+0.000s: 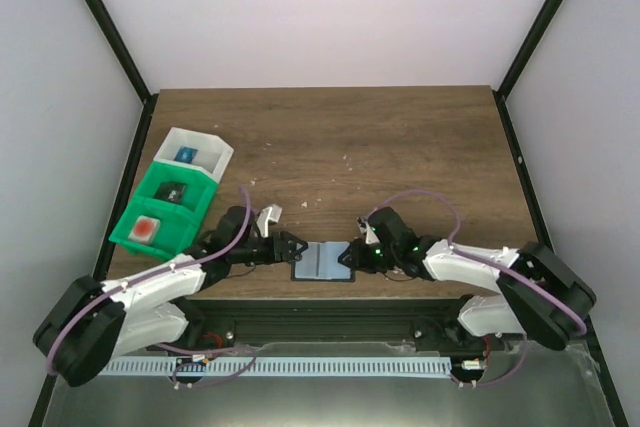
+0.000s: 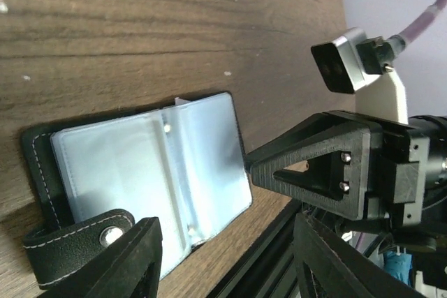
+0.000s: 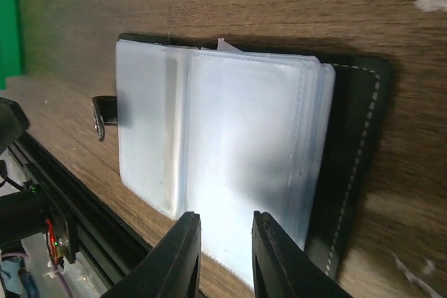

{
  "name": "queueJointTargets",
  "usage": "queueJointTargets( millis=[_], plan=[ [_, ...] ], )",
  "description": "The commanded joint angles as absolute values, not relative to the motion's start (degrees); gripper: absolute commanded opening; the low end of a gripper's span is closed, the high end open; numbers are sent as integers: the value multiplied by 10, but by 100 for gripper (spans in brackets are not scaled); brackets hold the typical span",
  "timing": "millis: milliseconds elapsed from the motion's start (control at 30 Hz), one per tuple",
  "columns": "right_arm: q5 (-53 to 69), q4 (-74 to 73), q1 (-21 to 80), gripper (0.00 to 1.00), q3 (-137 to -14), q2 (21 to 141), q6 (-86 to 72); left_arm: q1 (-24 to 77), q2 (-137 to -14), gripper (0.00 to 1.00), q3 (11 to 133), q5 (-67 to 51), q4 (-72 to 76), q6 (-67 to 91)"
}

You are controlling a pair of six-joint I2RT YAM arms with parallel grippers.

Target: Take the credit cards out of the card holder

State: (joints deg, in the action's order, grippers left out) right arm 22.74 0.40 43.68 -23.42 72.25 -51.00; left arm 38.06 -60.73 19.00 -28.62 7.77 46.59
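Here, stitched black card holder [image 3: 353, 158].

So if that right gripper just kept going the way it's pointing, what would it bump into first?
The open card holder: the right gripper points straight across its clear plastic sleeves. How high it sits above them is hard to judge, so it could skim the top sleeve instead.

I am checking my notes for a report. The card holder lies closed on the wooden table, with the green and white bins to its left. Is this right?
Not quite: the card holder is open, not closed; the right wrist view shows its pocket panels spread flat. The rest holds: it lies on the wooden table, with the green and white bins to its left.
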Motion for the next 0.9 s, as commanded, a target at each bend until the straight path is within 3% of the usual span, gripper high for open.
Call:
queueJointTargets(
  millis=[0,400,600,867],
  plan=[
    [222,48,456,22,-278,760,-503,388,-649,56,184,-293,152,491],
    [218,125,510,23,-334,846,-556,388,-680,61,172,-224,121,516],
    [169,101,531,27,-347,877,-559,388,-584,63,145,-187,105,555],
    [121,83,560,21,-336,908,-576,392,-524,64,96,-235,122,622]
  ],
)
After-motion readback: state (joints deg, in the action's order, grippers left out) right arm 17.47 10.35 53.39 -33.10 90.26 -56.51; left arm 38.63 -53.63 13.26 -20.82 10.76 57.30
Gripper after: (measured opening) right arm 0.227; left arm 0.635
